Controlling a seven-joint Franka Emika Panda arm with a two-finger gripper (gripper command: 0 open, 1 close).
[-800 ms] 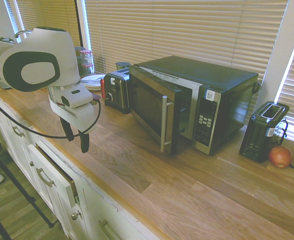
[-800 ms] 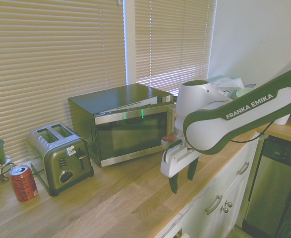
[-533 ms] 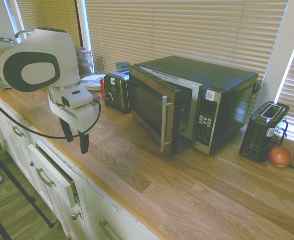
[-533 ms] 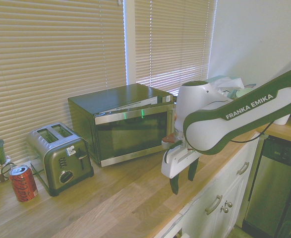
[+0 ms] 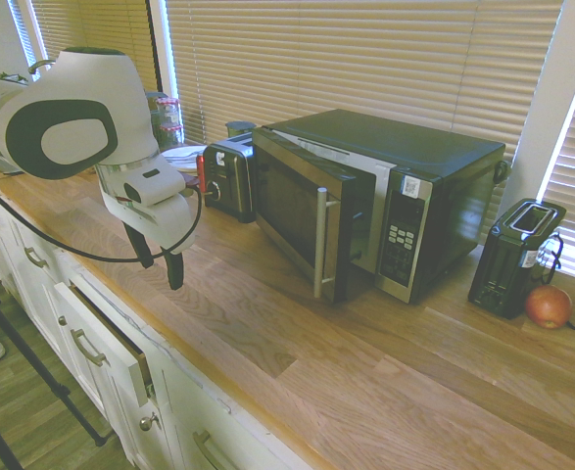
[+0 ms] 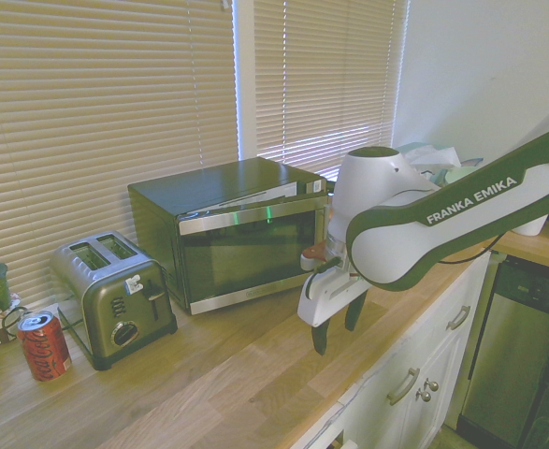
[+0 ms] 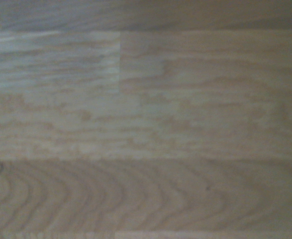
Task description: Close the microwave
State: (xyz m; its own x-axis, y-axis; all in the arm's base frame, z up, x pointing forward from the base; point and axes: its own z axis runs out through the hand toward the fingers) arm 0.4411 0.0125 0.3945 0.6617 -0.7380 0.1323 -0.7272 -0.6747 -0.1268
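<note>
The microwave (image 5: pixel 405 186) stands at the back of the wooden counter, black and steel, with a keypad panel (image 5: pixel 401 240). Its dark glass door (image 5: pixel 292 201) stands slightly ajar, the silver bar handle (image 5: pixel 320 243) out from the body. The second exterior view shows the microwave (image 6: pixel 227 238) from the front. My gripper (image 5: pixel 162 266) hangs over the counter's front edge, well apart from the door, fingers pointing down and open with nothing between them. It shows tilted as the gripper (image 6: pixel 336 327). The wrist view holds only the wooden countertop (image 7: pixel 146 124).
A small black toaster (image 5: pixel 230 176) and a stack of plates (image 5: pixel 181 157) sit beside the microwave's hinge side. Another black toaster (image 5: pixel 514 257) and an apple (image 5: pixel 549 305) sit past the keypad side. A steel toaster (image 6: pixel 115 297) and cola can (image 6: pixel 43 344) show. A drawer (image 5: pixel 111 338) is ajar.
My gripper has risen a little and shifted toward the microwave, tilting as it went. The door has not moved.
</note>
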